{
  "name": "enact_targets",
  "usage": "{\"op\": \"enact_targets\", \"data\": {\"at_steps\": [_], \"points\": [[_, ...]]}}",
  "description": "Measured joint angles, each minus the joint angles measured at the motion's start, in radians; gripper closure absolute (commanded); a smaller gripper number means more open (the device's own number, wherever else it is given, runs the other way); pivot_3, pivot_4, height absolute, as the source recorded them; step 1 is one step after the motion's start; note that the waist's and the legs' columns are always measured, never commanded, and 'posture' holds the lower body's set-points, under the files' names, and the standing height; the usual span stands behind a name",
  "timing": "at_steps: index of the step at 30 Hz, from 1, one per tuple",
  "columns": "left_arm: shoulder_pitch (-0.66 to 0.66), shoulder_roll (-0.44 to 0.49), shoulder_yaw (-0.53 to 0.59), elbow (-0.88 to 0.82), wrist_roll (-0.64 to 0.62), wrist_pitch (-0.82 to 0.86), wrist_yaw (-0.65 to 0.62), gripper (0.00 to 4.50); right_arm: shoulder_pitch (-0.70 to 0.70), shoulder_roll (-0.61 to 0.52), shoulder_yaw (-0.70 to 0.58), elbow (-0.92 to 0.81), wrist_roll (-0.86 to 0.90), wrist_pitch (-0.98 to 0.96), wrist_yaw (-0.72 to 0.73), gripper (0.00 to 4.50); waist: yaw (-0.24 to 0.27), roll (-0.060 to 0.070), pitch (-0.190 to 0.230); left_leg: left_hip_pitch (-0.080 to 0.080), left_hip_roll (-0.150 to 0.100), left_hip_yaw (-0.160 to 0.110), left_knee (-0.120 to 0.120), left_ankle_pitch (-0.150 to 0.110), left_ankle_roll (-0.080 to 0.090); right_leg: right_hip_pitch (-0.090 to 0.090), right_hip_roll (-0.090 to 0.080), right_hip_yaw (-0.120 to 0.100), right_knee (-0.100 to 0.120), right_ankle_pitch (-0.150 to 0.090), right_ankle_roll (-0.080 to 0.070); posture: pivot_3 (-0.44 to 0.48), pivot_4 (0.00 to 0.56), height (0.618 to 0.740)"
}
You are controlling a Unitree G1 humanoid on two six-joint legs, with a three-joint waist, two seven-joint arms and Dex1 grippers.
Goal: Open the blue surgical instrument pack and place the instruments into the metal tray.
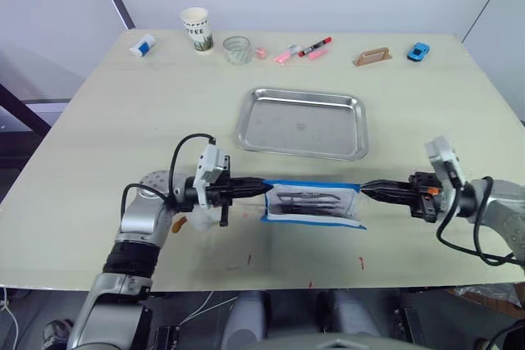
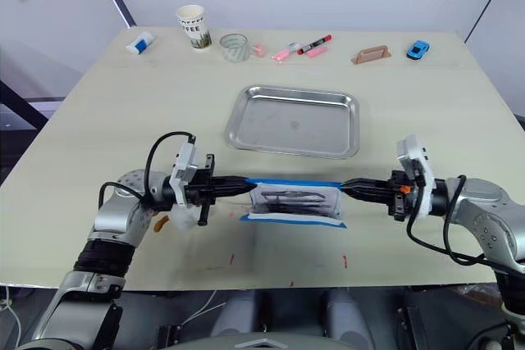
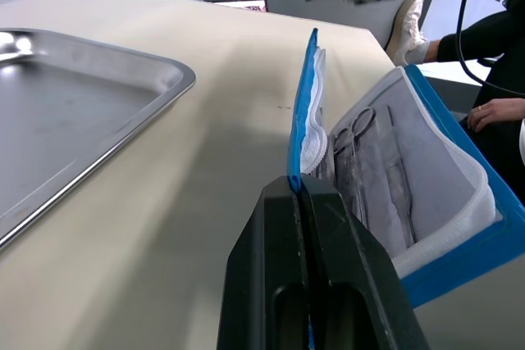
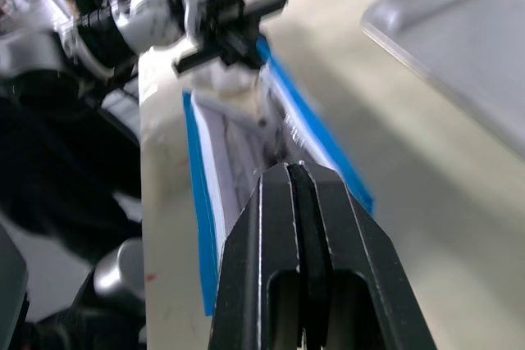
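The blue surgical instrument pack (image 1: 314, 202) hangs just above the table's near side, in front of the metal tray (image 1: 302, 94), stretched between my two grippers. It is spread apart, showing its pale lining and the silvery ring-handled instruments (image 1: 310, 199) inside. My left gripper (image 1: 261, 188) is shut on the pack's left edge. The left wrist view shows its fingers (image 3: 283, 227) pinching the blue flap (image 3: 302, 112), with the instruments (image 3: 361, 133) beside it. At the pack's right edge, my right gripper (image 1: 363, 190) is shut, its tip (image 4: 295, 168) at the lining.
Along the table's far edge stand a paper cup (image 1: 196, 29), a glass (image 1: 237, 49), pink and red markers (image 1: 303, 51), a brown handle-shaped piece (image 1: 372, 56), a blue toy car (image 1: 418, 52) and a small white-and-blue object (image 1: 143, 45). A person's hand (image 3: 492, 111) shows beyond the table.
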Motion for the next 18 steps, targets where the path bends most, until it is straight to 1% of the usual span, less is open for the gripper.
{"op": "enact_targets", "data": {"at_steps": [6, 12, 18], "points": [[-0.005, 0.000, 0.000, 0.000, 0.000, 0.012, 0.009, 4.50, -0.002, 0.027, 0.119, 0.008, -0.084, -0.027, 0.002, 4.49, 0.000, 0.000, 0.000, 0.000, 0.000, 0.000, 0.000, 0.000, 0.000, 0.000, 0.000, 0.000, 0.000, 0.000, 0.000, 0.000, 0.150, 0.740], [-0.007, 0.000, -0.001, 0.000, 0.000, 0.036, 0.020, 4.50, 0.018, 0.034, 0.185, 0.015, -0.175, -0.082, 0.008, 4.49, 0.000, 0.000, 0.000, 0.000, 0.000, 0.000, 0.000, 0.000, 0.000, 0.000, 0.000, 0.000, 0.000, 0.000, 0.000, 0.000, 0.150, 0.740], [-0.011, 0.000, -0.001, 0.000, 0.000, 0.060, 0.028, 4.50, 0.047, 0.035, 0.219, 0.015, -0.222, -0.124, 0.017, 4.49, 0.001, 0.000, 0.000, 0.000, 0.000, 0.000, 0.000, 0.000, 0.000, 0.000, 0.000, 0.000, 0.000, 0.000, 0.000, 0.000, 0.150, 0.740]]}}
